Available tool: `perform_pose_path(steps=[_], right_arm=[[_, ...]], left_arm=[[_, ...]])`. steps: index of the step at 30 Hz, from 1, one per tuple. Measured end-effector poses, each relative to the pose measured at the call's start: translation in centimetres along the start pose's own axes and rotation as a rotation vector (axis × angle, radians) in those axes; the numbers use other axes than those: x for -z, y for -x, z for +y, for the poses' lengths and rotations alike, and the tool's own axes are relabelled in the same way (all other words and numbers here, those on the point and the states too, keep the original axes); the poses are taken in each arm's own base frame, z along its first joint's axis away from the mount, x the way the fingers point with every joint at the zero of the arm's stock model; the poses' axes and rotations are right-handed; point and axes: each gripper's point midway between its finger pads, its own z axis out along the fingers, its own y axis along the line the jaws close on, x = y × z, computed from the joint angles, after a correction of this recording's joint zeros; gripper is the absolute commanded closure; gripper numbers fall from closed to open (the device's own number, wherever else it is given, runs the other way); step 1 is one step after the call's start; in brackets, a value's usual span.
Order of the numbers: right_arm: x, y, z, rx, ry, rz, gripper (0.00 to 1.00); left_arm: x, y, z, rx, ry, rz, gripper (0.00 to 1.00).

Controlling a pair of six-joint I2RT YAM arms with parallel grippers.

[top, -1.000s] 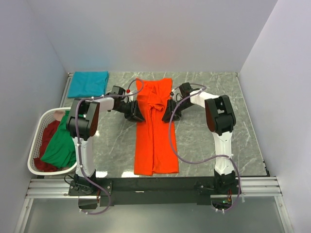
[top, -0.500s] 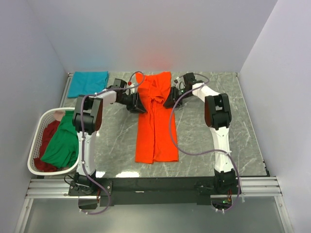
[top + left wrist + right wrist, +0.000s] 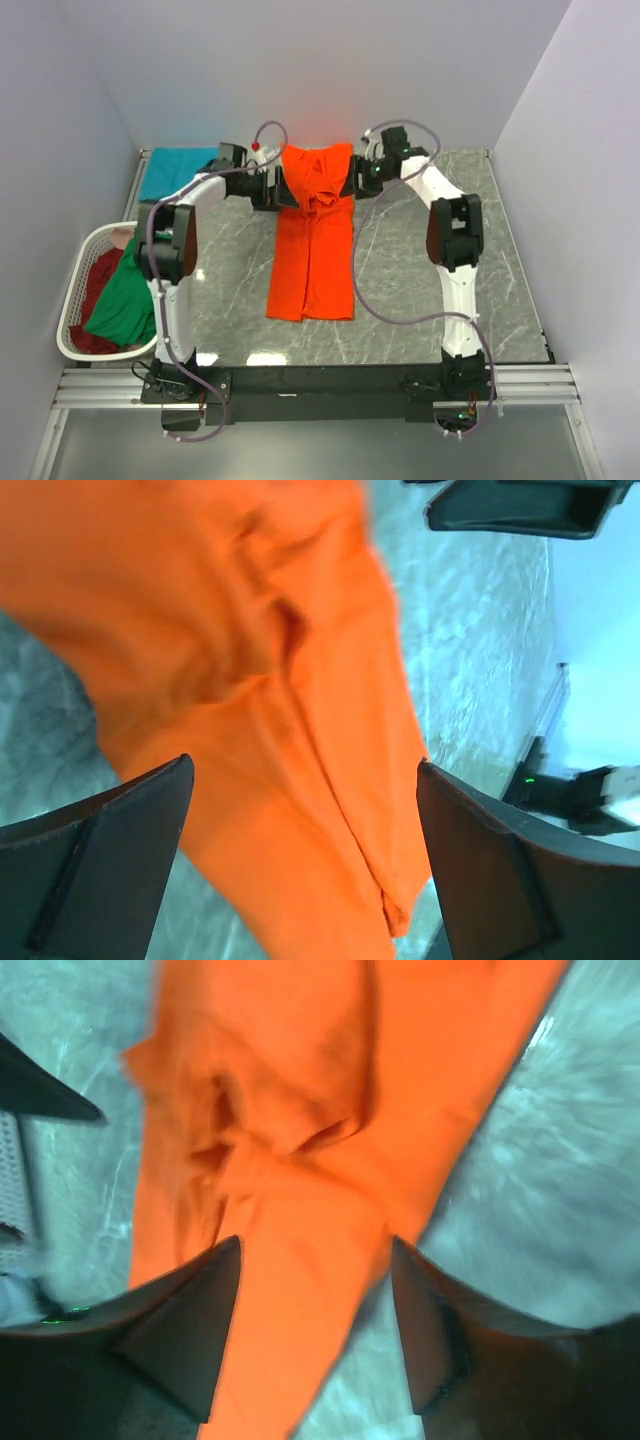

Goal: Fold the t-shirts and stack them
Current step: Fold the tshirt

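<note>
Orange t-shirt lies on the table as a long narrow strip, sides already folded in. Its far end sits right between the two end effectors and the rest runs back toward the arm bases.

Left end effector is at the strip's left edge with its jaws spread wide and nothing pinched. Right end effector is at the opposite edge, jaws also apart, no cloth in them.

Teal t-shirt is folded flat, outboard of the left end effector in the far corner. Green t-shirt and dark red t-shirt are heaped in the white basket, well behind the left end effector, and not yet folded.

Step, as I read it: the lengthwise fold of the orange one is done and the crosswise fold is not started. Next move probably needs both end effectors to close on the two corners of one end, lift together and carry that end over the other, keeping the strip square. Then it goes onto the teal one.

View differences:
- **Top view:** gives the whole layout, the strip's full length, the teal shirt and the basket. Neither wrist view shows the other shirts.
- **Left wrist view:** both fingers sit clear either side of the cloth, which is bunched with creases just ahead. The other arm's finger shows at the top edge.
- **Right wrist view:** blurred. It shows a puckered knot of folds ahead of its fingers, also visible from above.
</note>
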Motion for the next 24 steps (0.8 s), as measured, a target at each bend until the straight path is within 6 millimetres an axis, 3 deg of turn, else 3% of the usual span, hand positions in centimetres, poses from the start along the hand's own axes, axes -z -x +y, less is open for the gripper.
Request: perform_pose_path(steps=[3, 4, 5, 7, 10, 13, 16, 18, 20, 22, 24], right_arm=[[5.1, 2.2, 2.8, 0.167, -0.05, -0.097, 0.24], [7.4, 3.1, 4.3, 0.237, -0.06, -0.145, 0.24], [9.4, 3.9, 5.8, 0.296, -0.065, -0.19, 0.17], [15.1, 5.6, 10.0, 0.473, -0.07, -0.332, 0.14], [21.9, 6.1, 15.3, 0.712, -0.062, -0.497, 0.13], [25.1, 4.9, 18.8, 0.931, -0.039, -0.563, 0.11], [23.9, 3.4, 20.1, 1.073, -0.008, -0.502, 0.11], [21.3, 1.4, 19.6, 1.123, 0.011, -0.398, 0.1], [18.1, -2.1, 18.4, 1.129, 0.043, -0.272, 0.1], [15.3, -6.3, 17.0, 1.114, 0.082, -0.151, 0.1], [13.1, -11.4, 15.7, 1.108, 0.108, -0.033, 0.1]], left_arm=[[3.1, 2.0, -3.5, -0.162, 0.015, -0.072, 0.01], [4.7, 3.1, -5.3, -0.243, 0.017, -0.111, 0.01], [6.3, 4.1, -7.0, -0.316, 0.018, -0.152, 0.01], [9.3, 5.6, -10.3, -0.436, 0.013, -0.232, 0.01], [13.9, 7.5, -14.8, -0.571, 0.02, -0.392, 0.01], [16.2, 8.6, -17.1, -0.663, 0.002, -0.483, 0.01], [15.7, 9.2, -17.2, -0.755, -0.033, -0.448, 0.01], [14.4, 8.6, -15.9, -0.831, -0.019, -0.387, 0.01], [12.8, 5.6, -14.0, -0.906, -0.005, -0.289, 0.01], [11.4, 1.3, -12.6, -0.985, -0.016, -0.19, 0.01], [10.9, -4.6, -11.5, -1.059, -0.046, -0.081, 0.05]])
